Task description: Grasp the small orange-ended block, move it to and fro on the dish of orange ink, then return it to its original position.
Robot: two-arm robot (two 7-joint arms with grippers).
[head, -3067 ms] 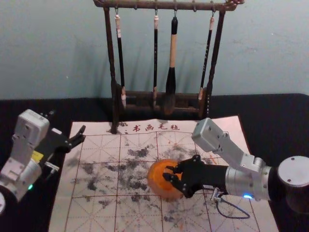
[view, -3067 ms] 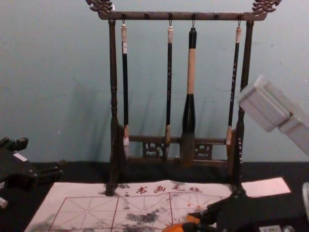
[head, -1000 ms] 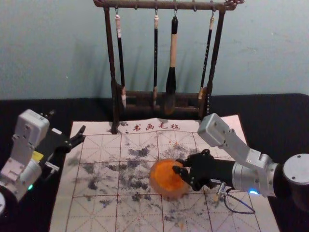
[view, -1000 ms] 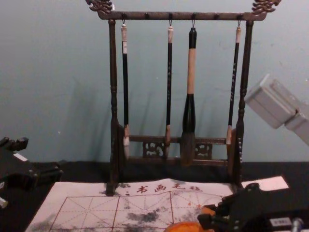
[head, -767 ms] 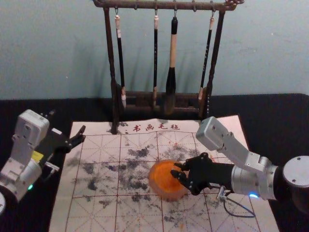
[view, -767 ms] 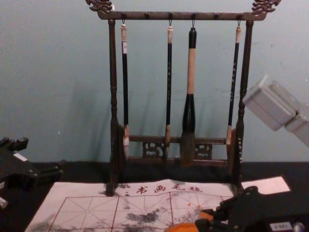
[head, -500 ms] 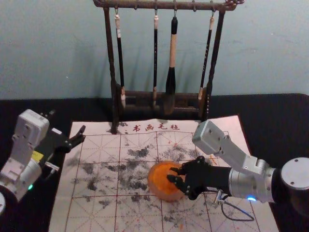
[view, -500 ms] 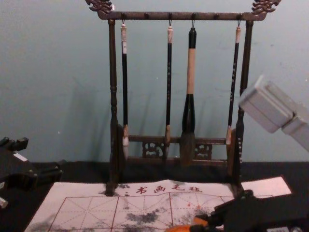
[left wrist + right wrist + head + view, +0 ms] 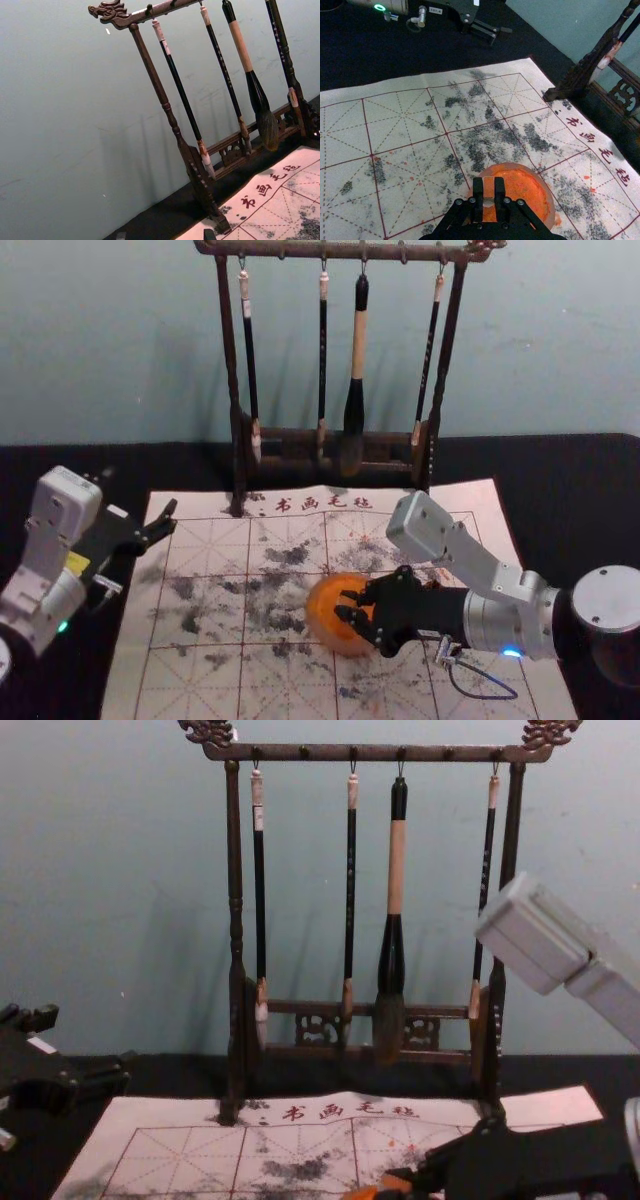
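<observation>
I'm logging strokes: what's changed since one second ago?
The right gripper has moved left and slightly nearer the robot, still gripping the block. The ink dish seems to have slid slightly left. The left gripper and brush rack stayed put.

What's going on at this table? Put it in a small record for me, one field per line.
Working pincer: right pincer, shut on the block
Held thing: small block, orange
Block's place: over the dish; whether it touches the ink, I cannot tell
Dish stands on: sheet with a red grid and dark smudges
Other pincer: left pincer, open and empty, off to the robot's left
Behind: dark rack with four hanging brushes
</observation>
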